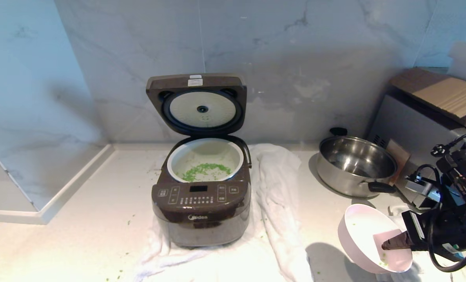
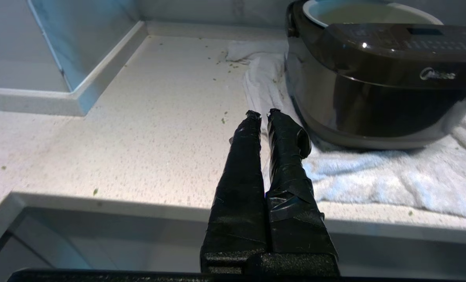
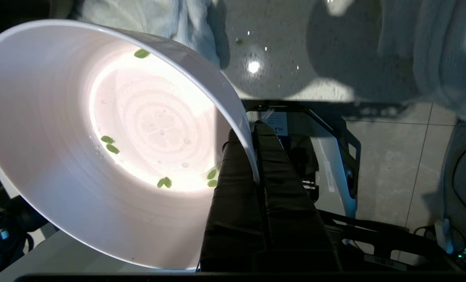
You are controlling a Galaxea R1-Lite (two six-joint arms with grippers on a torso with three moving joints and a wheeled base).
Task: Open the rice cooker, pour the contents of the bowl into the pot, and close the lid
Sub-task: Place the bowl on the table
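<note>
Holding the bowl (image 1: 368, 237) by its rim, the right gripper (image 1: 389, 244) is clamped tight, one finger inside the wall and one outside. The bowl hangs tilted at the near right of the counter (image 1: 80, 219), well apart from the rice cooker (image 1: 201, 207). Only a few green bits (image 3: 109, 144) cling to its wet white inside.

The lid (image 1: 197, 103) stands fully open against the wall. The pot (image 1: 205, 160) sits in the cooker with a patch of the contents (image 1: 205, 170) on its floor. Judgement: pouring looks done; setting the bowl down and closing the lid remain.

The left gripper (image 2: 263, 114) is parked, fingers together and empty, off the counter's near edge and left of the cooker.

Risks:
- The pinch is on a thin, wet rim. A quick swing could make the bowl slip or rotate in the grip.
- The bowl hangs near the counter's front edge, close to the steel pan (image 1: 354, 164). A careless set-down could tip it off or knock the pan.
- The cooker rests on a loose white towel (image 1: 276, 203). A push on the lid could slide the cooker before the latch catches.
- Stray green flecks lie on counter and towel; any on the pot rim could spoil the seal.
</note>
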